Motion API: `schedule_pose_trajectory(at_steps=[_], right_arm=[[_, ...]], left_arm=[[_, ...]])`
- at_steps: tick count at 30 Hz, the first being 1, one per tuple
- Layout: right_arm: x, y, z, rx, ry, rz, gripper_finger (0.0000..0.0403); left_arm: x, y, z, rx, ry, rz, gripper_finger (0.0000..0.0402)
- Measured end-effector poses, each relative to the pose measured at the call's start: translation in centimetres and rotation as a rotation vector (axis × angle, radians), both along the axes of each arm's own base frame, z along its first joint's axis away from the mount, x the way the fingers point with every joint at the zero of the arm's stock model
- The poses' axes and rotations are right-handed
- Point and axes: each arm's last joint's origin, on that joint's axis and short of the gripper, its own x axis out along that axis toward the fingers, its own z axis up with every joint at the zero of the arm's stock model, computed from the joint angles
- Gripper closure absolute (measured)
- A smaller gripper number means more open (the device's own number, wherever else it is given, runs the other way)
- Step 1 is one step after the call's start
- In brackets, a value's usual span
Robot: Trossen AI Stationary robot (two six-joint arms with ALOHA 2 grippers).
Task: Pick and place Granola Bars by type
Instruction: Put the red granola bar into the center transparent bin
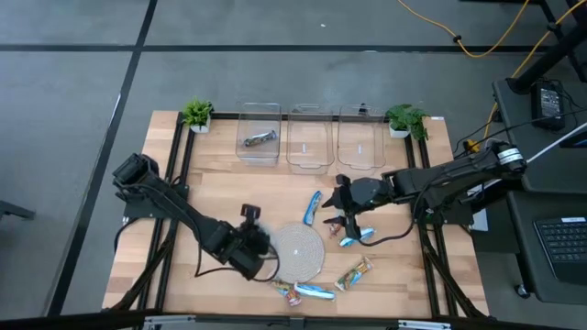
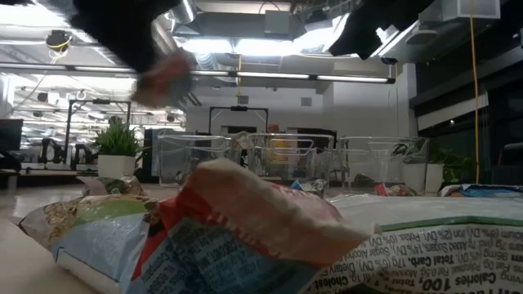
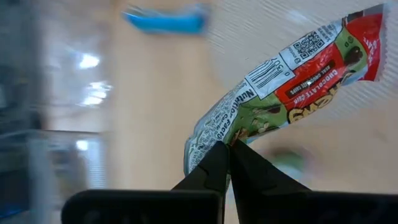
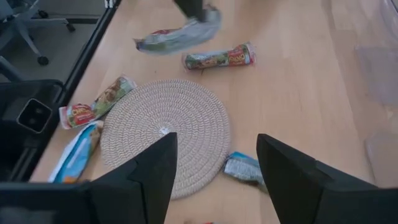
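Observation:
My left gripper (image 1: 254, 240) is by the round woven mat's (image 1: 299, 250) left edge, shut on a green-and-red granola bar (image 3: 292, 81). The right wrist view shows that bar (image 4: 177, 34) blurred above the table. My right gripper (image 1: 341, 215) hovers open past the mat's far right side, its fingers (image 4: 155, 168) wide apart over a blue bar (image 4: 244, 168). More bars lie flat on the table: a blue one (image 1: 314, 206), a red-green one (image 1: 354, 273), two at the near edge (image 1: 305, 292). A grey bar (image 1: 260, 139) lies in the left bin. My left gripper pinches the green-and-red bar by one end of its wrapper (image 3: 214, 134), only at the free ends of the two fingers. The rest of the bar sticks out beyond the fingertips. It is lifted clear of the table, as the low view (image 2: 163, 77) shows.
Three clear bins (image 1: 310, 137) stand in a row at the far edge, between two small potted plants (image 1: 196, 114) (image 1: 405, 119). Bars (image 2: 204, 237) lie close before the low camera and block much of its view. Bare wood lies between the mat and the bins.

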Motion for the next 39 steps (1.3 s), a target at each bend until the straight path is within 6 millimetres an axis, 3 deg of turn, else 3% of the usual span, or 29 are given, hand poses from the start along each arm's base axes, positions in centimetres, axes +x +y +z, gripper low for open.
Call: schedule_pose_trajectory(at_steps=[12,17,28,39], right_arm=[[3.8,0.9,-3.2,-0.171,-0.083,0.131,0.0181],[4.4,1.0,-2.6,-0.212,-0.192,0.159,0.0165],[5.0,1.2,-1.3,-0.205,-0.335,0.148,0.0047],[5.3,0.9,-0.3,-0.156,-0.422,-0.004,0.0036]], left_arm=[[2.4,2.3,4.7,0.156,-0.193,0.105,0.0399],[2.8,2.7,5.3,0.170,-0.201,0.105,0.0399],[3.0,3.1,5.9,0.235,-0.255,0.149,0.0399],[2.9,3.4,6.3,0.379,-0.352,0.222,0.0399]])
